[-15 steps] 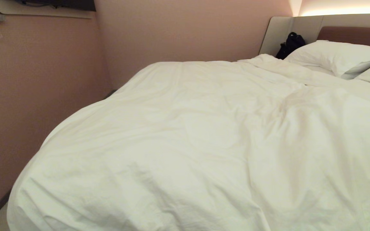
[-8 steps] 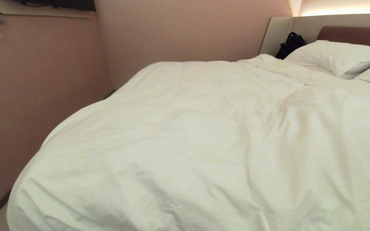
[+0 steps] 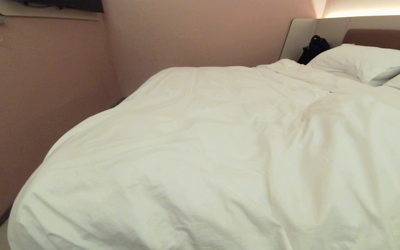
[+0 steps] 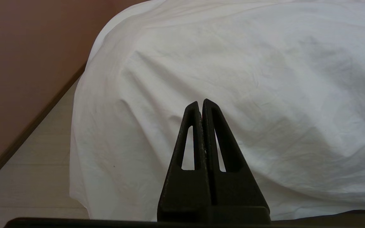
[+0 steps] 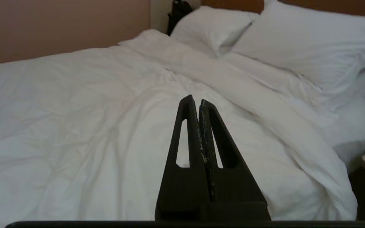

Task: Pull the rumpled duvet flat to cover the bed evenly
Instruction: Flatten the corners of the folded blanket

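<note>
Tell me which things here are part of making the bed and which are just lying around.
Part of the job:
- puffy white creased duvet
- wide bed with padded beige and brown headboard
- left gripper, shut, empty, near the duvet's draped corner
- right gripper, shut, empty, over the duvet

Just lying about:
- plump white pillows
- black bag beside the headboard

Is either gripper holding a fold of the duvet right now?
No: the left gripper and right gripper are both shut on nothing, clear of the duvet.

The duvet [image 3: 221,156] lies on the bed [image 3: 382,34] (pillows [image 3: 359,60] behind it, at the headboard).
</note>
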